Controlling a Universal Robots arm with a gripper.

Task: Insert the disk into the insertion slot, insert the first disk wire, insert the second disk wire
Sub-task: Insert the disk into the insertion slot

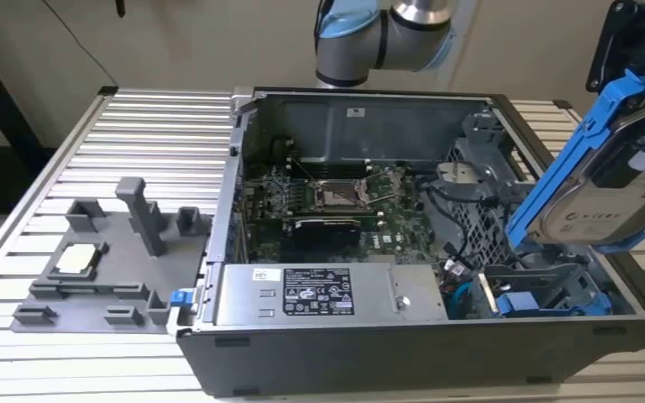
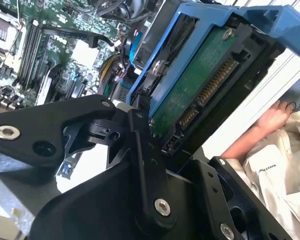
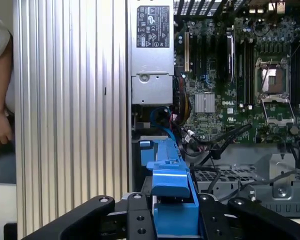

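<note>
Closed fingers (image 3: 136, 219) of the gripper (image 3: 172, 216) on both flanks of the blue carrier frame (image 1: 569, 164); disk (image 1: 611, 210) held aloft and steeply tilted, over the exterior view's right end of the open computer case (image 1: 412, 357), not yet in any bay. Slatted table (image 1: 132, 134) beneath the case. Flat on the case bottom: motherboard (image 1: 334, 197); along the near wall: grey power supply box (image 1: 306, 292). Below the disk: insertion slot (image 1: 530, 281) in the grey drive cage, close to the carrier's lower end. Loose cables (image 3: 212, 145) between cage and motherboard, near the slot mouth. Exposed connector pins (image 2: 217, 82) on the disk's green board, facing the gripper. Person's hand (image 2: 272, 120) beyond the case edge, in the second wrist view. Probable hazards, by judgement:
- jamming of the carrier on the cage rim through entry at the present tilt;
- snagging or pinching of a cable under the frame;
- slip of the smooth frame between the fingers under side load;
- contact with the hand through a wide swing.
</note>
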